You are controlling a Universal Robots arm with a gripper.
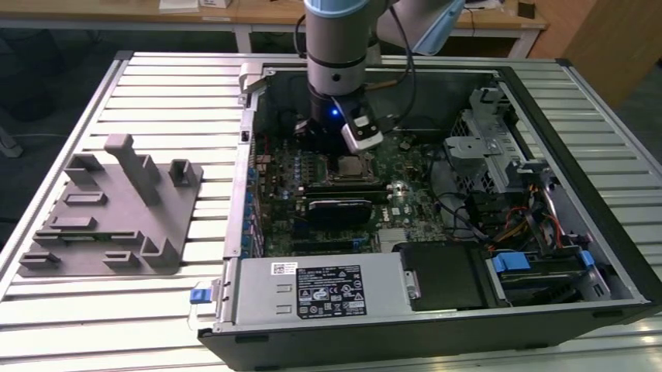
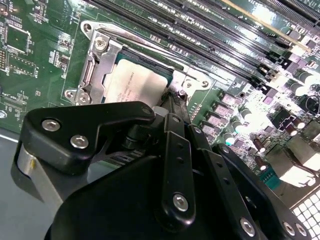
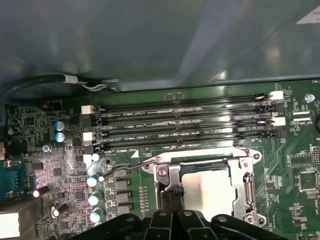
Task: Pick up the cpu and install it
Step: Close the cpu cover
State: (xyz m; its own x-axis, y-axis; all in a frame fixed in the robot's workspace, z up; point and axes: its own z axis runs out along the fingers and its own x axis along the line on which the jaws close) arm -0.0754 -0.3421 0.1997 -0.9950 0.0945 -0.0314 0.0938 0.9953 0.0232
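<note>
- My gripper (image 1: 346, 147) hangs straight down inside the open computer case (image 1: 538, 101), right over the middle of the green board (image 1: 414, 205). Coming in vertical makes sense to me. The drive cage (image 1: 486, 147) and cables (image 1: 517, 229) crowd the side toward the exterior view's right, so top-down is the clean way in.
- The cpu (image 3: 212, 187) lies flat inside the metal socket frame (image 3: 248, 186), silver top facing up. It looks square to the frame as far as I can judge, so I'd call it sitting in its spot, not carried.
- My fingers (image 3: 168, 202) look pressed together with nothing visible between them. The tips are down at the cpu's edge, on the side where the wire lever (image 3: 127, 169) runs out. I can't tell if they touch the chip or just the frame beside it.
- The exterior view gives the big picture: the grey plastic block (image 1: 114, 209) with posts sits out on the slatted table (image 1: 176, 101), well apart from the case.
- The first wrist view shows most of the socket, plus the memory slots (image 3: 180, 125) just beside it.
- The second wrist view is the close-up. It has the cpu corner right by my fingertips and the screw heads on the frame, though my own black linkage (image 2: 175, 165) covers a good part of the socket.
</note>
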